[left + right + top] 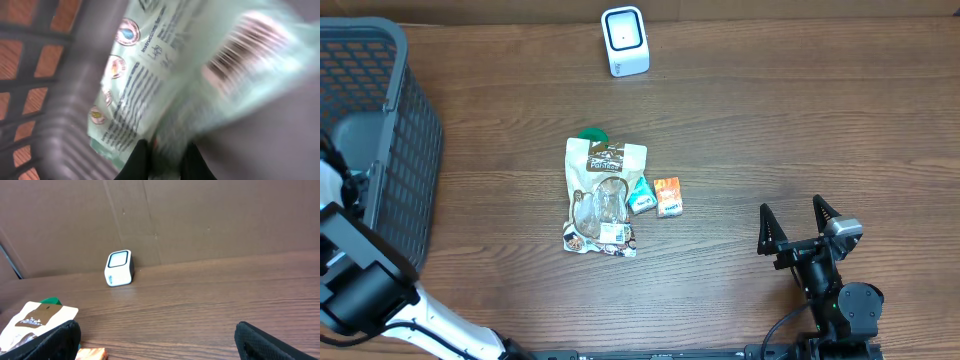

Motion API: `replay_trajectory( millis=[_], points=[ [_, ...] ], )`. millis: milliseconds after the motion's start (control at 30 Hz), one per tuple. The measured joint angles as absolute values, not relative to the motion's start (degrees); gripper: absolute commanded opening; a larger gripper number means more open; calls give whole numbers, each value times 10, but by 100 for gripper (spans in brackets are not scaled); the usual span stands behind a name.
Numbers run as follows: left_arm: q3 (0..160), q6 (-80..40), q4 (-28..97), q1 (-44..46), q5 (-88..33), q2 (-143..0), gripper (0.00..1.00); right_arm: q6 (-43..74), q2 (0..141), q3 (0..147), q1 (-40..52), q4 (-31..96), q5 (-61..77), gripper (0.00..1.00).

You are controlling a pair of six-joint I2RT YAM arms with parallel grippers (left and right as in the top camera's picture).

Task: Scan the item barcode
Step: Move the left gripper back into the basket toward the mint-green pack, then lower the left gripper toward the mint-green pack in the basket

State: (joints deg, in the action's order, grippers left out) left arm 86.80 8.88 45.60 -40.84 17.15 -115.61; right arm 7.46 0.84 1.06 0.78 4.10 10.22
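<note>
Mesh of the dark grey plastic basket (55, 100) crowds the left gripper (167, 149), clamped on a pale green barcoded packet (165, 75) inside it. The right gripper (799, 228) gapes wide; the white boxy scanner (624, 41) sits well apart.

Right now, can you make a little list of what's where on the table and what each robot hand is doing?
left gripper: shut on the pale green packet, in the basket
barcode: on that packet, blurred
right gripper: open, holding nothing
scanner: white, far side of the table
white pouch: mid-table, teal packet and orange packet beside it
</note>
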Motion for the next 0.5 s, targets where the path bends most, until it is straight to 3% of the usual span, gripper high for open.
replay_trajectory(
  millis=[400, 433, 500],
  points=[
    [876, -14, 453, -390, 95, -899, 4, 75, 8, 11, 8, 41, 103, 100],
    [877, -18, 449, -390, 84, -881, 9, 75, 8, 11, 8, 41, 102, 100],
    [879, -25, 442, -390, 67, -856, 33, 75, 8, 11, 8, 41, 102, 100]
  ],
)
